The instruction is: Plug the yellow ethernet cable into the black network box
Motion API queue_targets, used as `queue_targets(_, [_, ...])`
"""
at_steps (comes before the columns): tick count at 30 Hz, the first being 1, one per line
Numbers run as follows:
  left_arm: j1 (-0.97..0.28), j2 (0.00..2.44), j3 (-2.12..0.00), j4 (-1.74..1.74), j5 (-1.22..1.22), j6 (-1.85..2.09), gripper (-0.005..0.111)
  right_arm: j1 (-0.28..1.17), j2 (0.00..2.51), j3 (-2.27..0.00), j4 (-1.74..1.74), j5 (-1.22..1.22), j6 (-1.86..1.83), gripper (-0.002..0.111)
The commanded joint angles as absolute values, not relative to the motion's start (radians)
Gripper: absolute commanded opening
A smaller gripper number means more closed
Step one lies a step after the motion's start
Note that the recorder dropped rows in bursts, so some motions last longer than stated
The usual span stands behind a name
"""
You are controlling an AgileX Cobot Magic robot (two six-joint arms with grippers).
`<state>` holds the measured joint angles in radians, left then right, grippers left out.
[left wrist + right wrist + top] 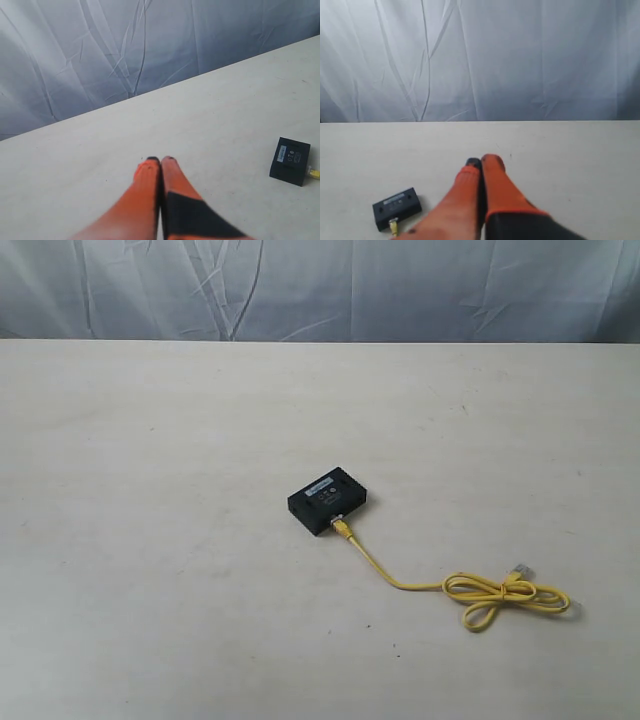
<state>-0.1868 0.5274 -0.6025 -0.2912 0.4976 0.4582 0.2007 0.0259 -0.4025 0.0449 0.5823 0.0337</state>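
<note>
Off-white matte table [150, 440] filled most of the exterior view, lightly speckled, with a creased grey-blue cloth backdrop [320, 290] hanging behind its far edge. I found the black network box [330, 500] lying flat near the middle of the table, with a pale label strip on its top face. The yellow ethernet cable [420, 585] met the box's near side, and its plug [341, 527] was touching the port face. I could not tell from these views whether the plug was fully seated. From there the cord ran to the right into a knotted loop [500, 598] lying flat on the table, well apart from the box. The far end of the cable at the loop was too small to make out clearly. On the left wrist view, the left gripper [160, 160] had its orange fingers pressed together with nothing between them, above bare table. The box [290, 160] lay off to one side, and only a stub of yellow showed before the frame edge cut the cable off. On the right wrist view, the right gripper [482, 161] likewise had its fingers closed and empty. The box [397, 208] lay beside it, and the picture's border cropped the cable just past the plug [393, 226]. The markings on the box were illegible.
</note>
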Motion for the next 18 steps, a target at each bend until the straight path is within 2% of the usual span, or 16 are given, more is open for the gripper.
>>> queue_targets(1, [-0.182, 0.523, -0.595, -0.291, 0.499, 0.453, 0.000, 0.150, 0.000, -0.294, 0.015, 0.529, 0.030, 0.000])
queue_targets(11, [-0.182, 0.523, -0.595, -0.291, 0.494, 0.453, 0.000, 0.129, 0.000, -0.031, 0.000, 0.363, 0.030, 0.000])
queue_targets(18, [-0.182, 0.523, -0.595, -0.291, 0.494, 0.453, 0.000, 0.129, 0.000, 0.000, 0.000, 0.346, 0.030, 0.000])
